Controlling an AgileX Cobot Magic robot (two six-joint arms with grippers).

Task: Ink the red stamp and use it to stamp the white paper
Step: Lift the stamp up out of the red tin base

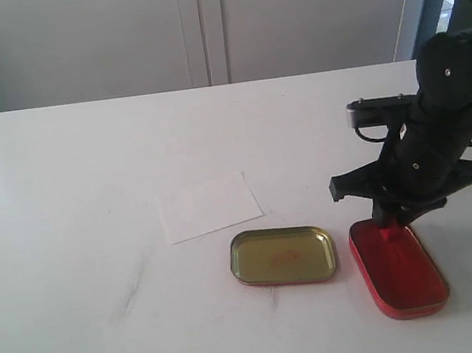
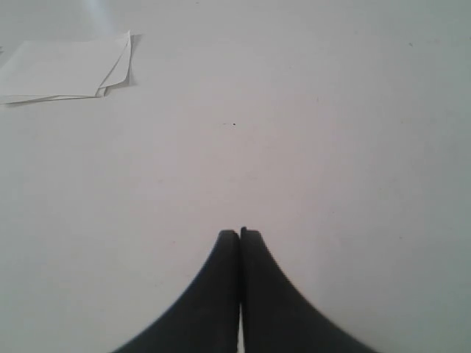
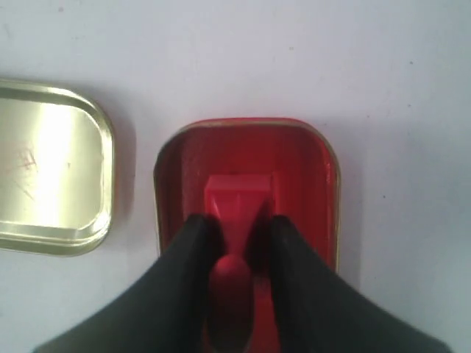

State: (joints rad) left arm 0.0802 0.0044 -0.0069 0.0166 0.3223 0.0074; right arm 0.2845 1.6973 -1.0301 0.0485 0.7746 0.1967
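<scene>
right claw (image 3: 237, 229) grasping small red plastic stamp (image 3: 237, 195) | stamp base down inside red oblong tin half (image 3: 250, 123) | left claw (image 2: 240, 235) clenched | thin white paper sheet (image 1: 210, 207) flat on table (image 1: 69, 204), near gold oblong tin half (image 1: 238, 266)

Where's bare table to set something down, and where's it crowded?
Free: table left of the white paper, and the far strip behind it. Crowded: near right, gold tin half beside red tin half, right claw holding the red stamp in it.
</scene>
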